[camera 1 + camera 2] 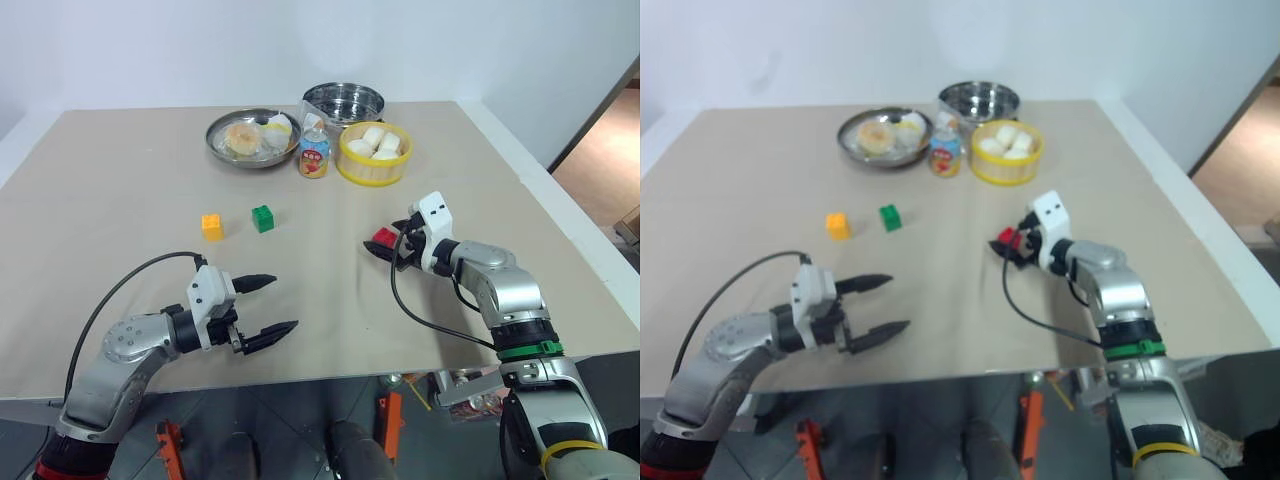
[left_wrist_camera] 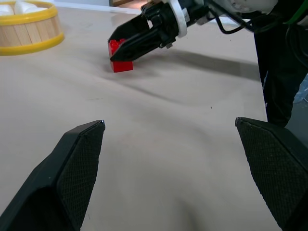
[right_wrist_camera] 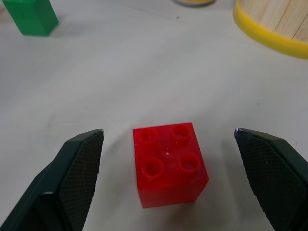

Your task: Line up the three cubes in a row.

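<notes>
Right gripper point(image 3: 168, 183) wide open around the red cube point(image 3: 169, 161), not touching it.
The green cube point(image 1: 263, 217) and yellow cube point(image 1: 211, 226) stand side by side (well left of the red one); left gripper point(image 1: 272, 305) hovers open.

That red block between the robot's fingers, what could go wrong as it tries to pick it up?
The red cube sits turned at a slight angle between the open right gripper, so the fingers may meet its corners and twist or push it away. It also lies well apart from the green cube and yellow-orange cube, so a drop on the way could leave it astray.
</notes>
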